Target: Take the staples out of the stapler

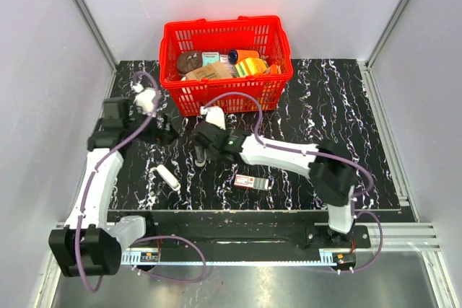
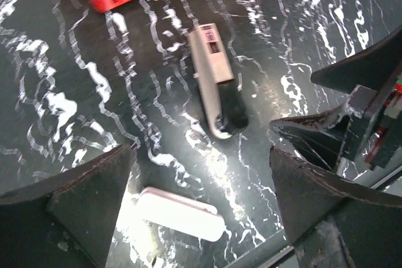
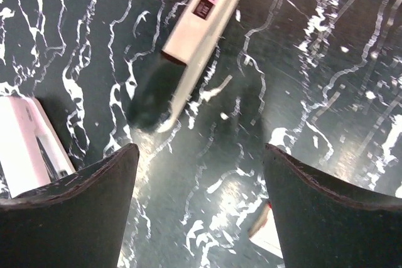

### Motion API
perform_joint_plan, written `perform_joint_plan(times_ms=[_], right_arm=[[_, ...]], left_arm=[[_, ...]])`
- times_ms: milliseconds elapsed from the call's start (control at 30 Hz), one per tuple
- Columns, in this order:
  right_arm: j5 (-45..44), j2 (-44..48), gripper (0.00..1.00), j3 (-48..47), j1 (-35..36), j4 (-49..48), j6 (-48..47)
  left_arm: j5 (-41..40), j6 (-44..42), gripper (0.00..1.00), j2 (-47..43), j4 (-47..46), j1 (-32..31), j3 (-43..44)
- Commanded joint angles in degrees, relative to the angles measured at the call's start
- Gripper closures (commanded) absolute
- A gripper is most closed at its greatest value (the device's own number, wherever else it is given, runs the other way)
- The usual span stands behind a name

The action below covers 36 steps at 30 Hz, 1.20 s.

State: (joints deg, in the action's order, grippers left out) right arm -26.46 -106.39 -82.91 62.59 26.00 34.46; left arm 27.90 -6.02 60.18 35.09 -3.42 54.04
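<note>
Both claws are released and I see nothing gripped. The left claw (image 2: 200,167) has its dark fingers (image 2: 75,205) spread wide, and only things lying on the tabletop (image 1: 325,120) show through the gap. The right claw (image 3: 201,155) is the same: spread wide, nothing inside, just black white-veined tabletop below it.

The stapler (image 2: 210,70) lies flat on the tabletop on the near side of the red basket (image 1: 224,95), close to it but apart. In the top view it is only a small grey sliver right at the tip of the right claw, between the two arm ends. The left wrist view shows it better. There is a pale upper part with a dark printed label at the basket end, and a thin silvery metal strip sticks out of the other end toward the camera, below the stapler's own black front end. In both wrist views the stapler sits out beyond the fingertips, touching neither claw. I can't tell whether any staples sit in the metal strip.

A short white rounded piece (image 1: 167,177) lies nearer the arm bases, left of the stapler and apart from it. In the left wrist view it sits low in frame between the fingers, resting on the tabletop and not pinched. A small red, black and white box (image 1: 251,182) lies to the right of the white piece, near the right arm's forearm and clear of the stapler.

The basket stands at the far side, holding assorted packets (image 1: 216,70); the labels are too small to read.
</note>
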Motion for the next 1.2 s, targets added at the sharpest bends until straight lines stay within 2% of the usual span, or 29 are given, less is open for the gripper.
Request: perform_joint_plan(times_ms=[0, 167, 233, 300, 467, 567, 633, 700, 733, 800, 900, 1000, 1100, 1167], right_arm=[[-1.3, -7.4, 0.14, -11.5, 0.3, 5.4, 2.5], [-1.1, -14.7, 0.17, -20.2, 0.3, 6.9, 2.1], [-1.6, -17.2, 0.19, -22.4, 0.2, 7.8, 2.5], [-1.8, -19.0, 0.21, -23.3, 0.1, 7.9, 2.7], [-1.1, -21.8, 0.26, -23.8, -1.1, 7.9, 4.1], [-0.6, -22.2, 0.35, -23.9, -1.8, 7.5, 4.1], [-0.4, -22.3, 0.38, -23.8, -2.1, 6.6, 4.0], [0.2, -22.6, 0.39, -24.0, -2.4, 6.2, 3.9], [0.4, -22.9, 0.4, -24.5, -2.5, 6.1, 3.9], [0.6, -23.4, 0.41, -25.0, -2.6, 6.1, 3.5], [0.6, -23.6, 0.42, -24.9, -2.6, 6.1, 3.2], [1.1, -23.9, 0.44, -24.7, -2.7, 5.9, 3.2], [1.6, -24.2, 0.53, -24.5, -3.0, 5.6, 3.0], [1.8, -24.5, 0.55, -24.3, -3.2, 5.6, 3.0]], left_arm=[[16.5, -8.7, 0.01, 3.3, 10.0, 16.2, 3.5], [23.8, -16.6, 0.01, 14.0, 21.9, 27.4, 6.6], [24.9, -19.4, 0.01, 14.7, 24.5, 30.8, 7.2], [22.6, -19.6, 0.01, 12.3, 23.3, 32.6, 6.5], [15.7, -17.0, 0.01, 4.3, 17.4, 32.8, 3.0], [5.6, -15.2, 0.01, -3.7, 10.5, 32.1, 0.7], [0.3, -13.3, 0.01, -11.5, 4.3, 32.1, -2.1], [-7.8, -6.9, 0.01, -16.8, -5.3, 32.2, -7.6], [-7.9, -6.6, 0.01, -18.6, -7.7, 32.2, -11.0], [-2.2, -10.1, 0.01, -17.8, -5.8, 32.1, -11.9], [2.2, -10.4, 0.01, -11.3, 0.0, 32.1, -7.7], [2.7, -9.6, 0.06, -6.4, 2.6, 31.7, -3.8], [1.8, -9.8, 0.15, -5.8, 3.4, 31.4, -3.3], [-1.3, -9.5, 0.21, -6.1, 3.5, 30.1, -3.2]])
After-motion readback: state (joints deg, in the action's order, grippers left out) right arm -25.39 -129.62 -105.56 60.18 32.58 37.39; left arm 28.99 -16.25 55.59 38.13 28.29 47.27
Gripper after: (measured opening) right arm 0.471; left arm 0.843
